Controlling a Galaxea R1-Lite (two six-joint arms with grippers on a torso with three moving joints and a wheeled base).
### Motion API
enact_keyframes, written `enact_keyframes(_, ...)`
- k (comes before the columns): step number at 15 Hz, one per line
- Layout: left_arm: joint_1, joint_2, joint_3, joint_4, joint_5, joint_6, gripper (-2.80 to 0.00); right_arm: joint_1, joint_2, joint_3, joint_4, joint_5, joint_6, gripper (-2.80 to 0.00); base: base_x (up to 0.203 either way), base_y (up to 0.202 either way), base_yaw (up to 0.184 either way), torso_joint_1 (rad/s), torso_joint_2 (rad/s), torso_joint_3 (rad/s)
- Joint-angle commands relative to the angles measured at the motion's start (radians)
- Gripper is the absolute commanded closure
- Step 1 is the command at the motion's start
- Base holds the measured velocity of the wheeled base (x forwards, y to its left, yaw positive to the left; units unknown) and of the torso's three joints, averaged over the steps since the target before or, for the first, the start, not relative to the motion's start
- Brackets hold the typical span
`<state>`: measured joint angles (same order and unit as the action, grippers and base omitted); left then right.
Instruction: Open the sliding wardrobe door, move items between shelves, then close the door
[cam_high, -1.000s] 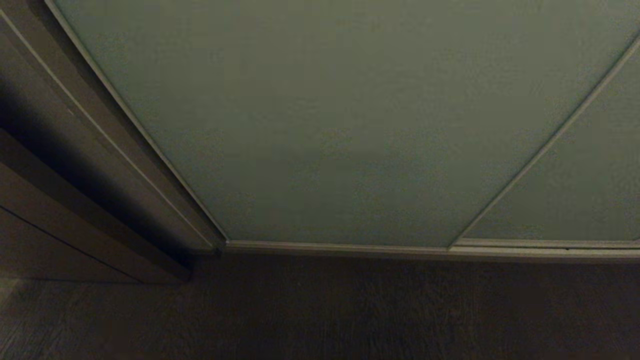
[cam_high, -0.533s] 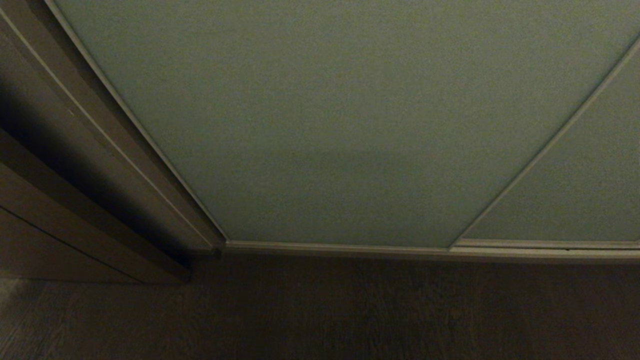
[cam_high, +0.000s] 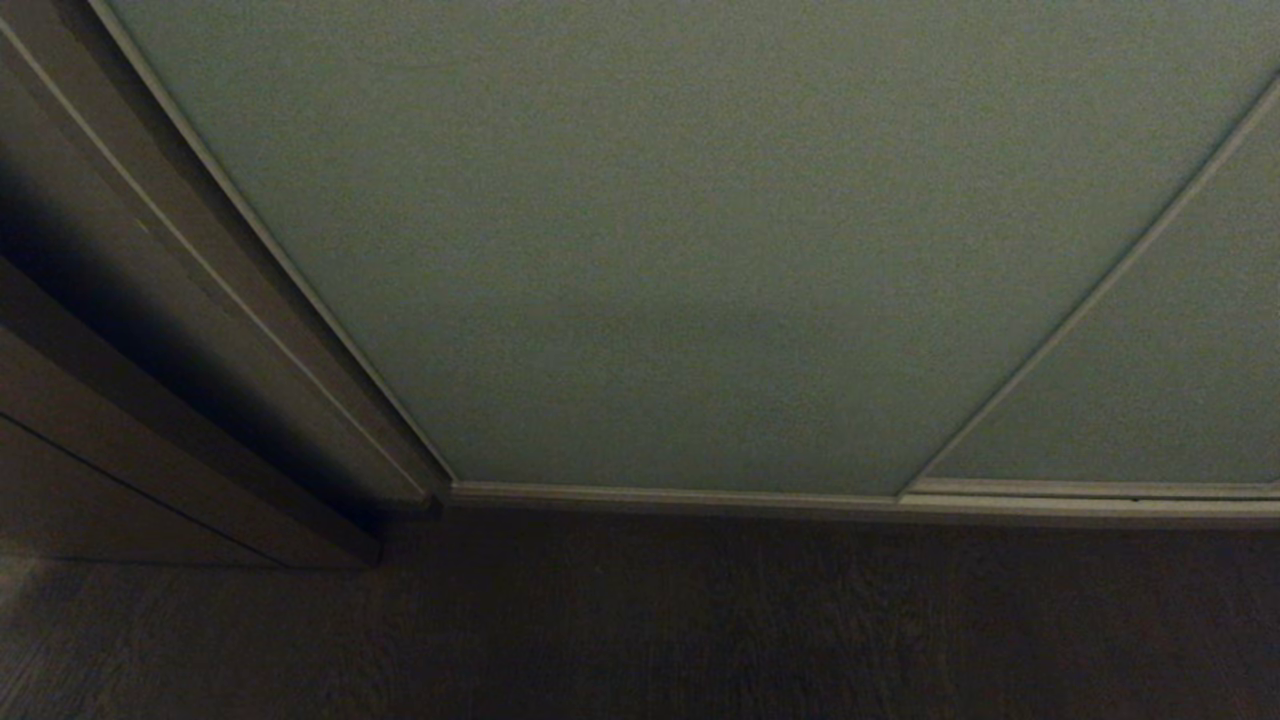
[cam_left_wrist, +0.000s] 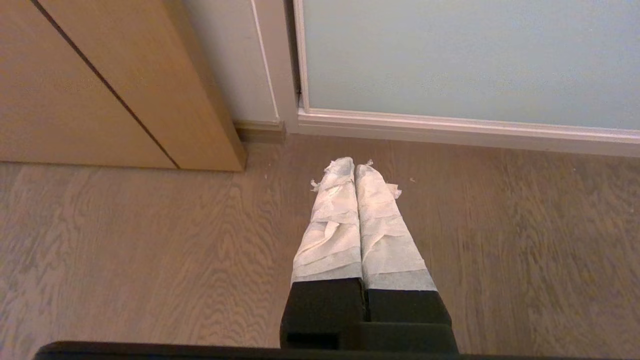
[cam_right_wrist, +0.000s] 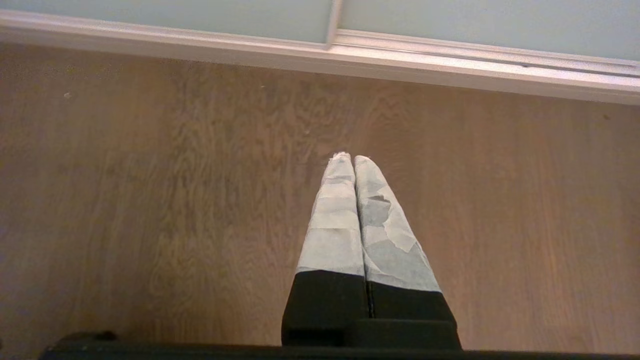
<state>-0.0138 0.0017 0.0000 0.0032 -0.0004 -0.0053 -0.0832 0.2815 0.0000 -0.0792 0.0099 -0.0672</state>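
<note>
Nearest, in each wrist view, a gripper points down over the wooden floor (cam_left_wrist: 125, 260) with nothing between its fingers. The left gripper (cam_left_wrist: 354, 167) has its two tape-wrapped fingers (cam_left_wrist: 332, 220) pressed flat together, tips meeting, holding nothing; it hangs above bare floorboards, short of the door's foot. The right gripper (cam_right_wrist: 348, 159) is likewise squeezed closed and empty, its wrapped fingers (cam_right_wrist: 385, 235) touching along their length, also above the floor and short of the bottom rail (cam_right_wrist: 310, 52).

Farther on, the pale rail runs along the floor's far edge. Behind it stands the sliding wardrobe door (cam_high: 640, 250), a matte grey-green panel that fills most of the head view and reaches down to the rail; it is closed, so no shelves or toys show. A thin pale frame strip (cam_high: 1090, 290) separates it from a second grey-green panel (cam_high: 1180, 380) on the robot's right. On the robot's left the door ends at a pale upright jamb (cam_left_wrist: 272, 65), and beside that stands brown wooden panelling (cam_left_wrist: 100, 85) with a dark seam across it.
</note>
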Motion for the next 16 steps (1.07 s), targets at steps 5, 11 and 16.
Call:
enact_keyframes(5,0.0,0.001,0.0,0.0,0.0,-0.001,0.0,0.076,-0.176,0.001,0.021,-0.02,-0.003,0.0,0.0,0.0,0.0,0.0,0.0,0.0)
enact_keyframes(11,0.0,0.001,0.0,0.0,0.0,-0.001,0.0,0.082,-0.284,0.002,0.085,0.0,-0.017,0.0,0.0,0.0,0.0,0.0,0.0,0.0)
enact_keyframes(16,0.0,0.001,0.0,0.0,0.0,-0.001,0.0,0.08,-0.283,0.002,0.087,-0.002,0.006,0.0,0.0,0.0,0.0,0.0,0.0,0.0)
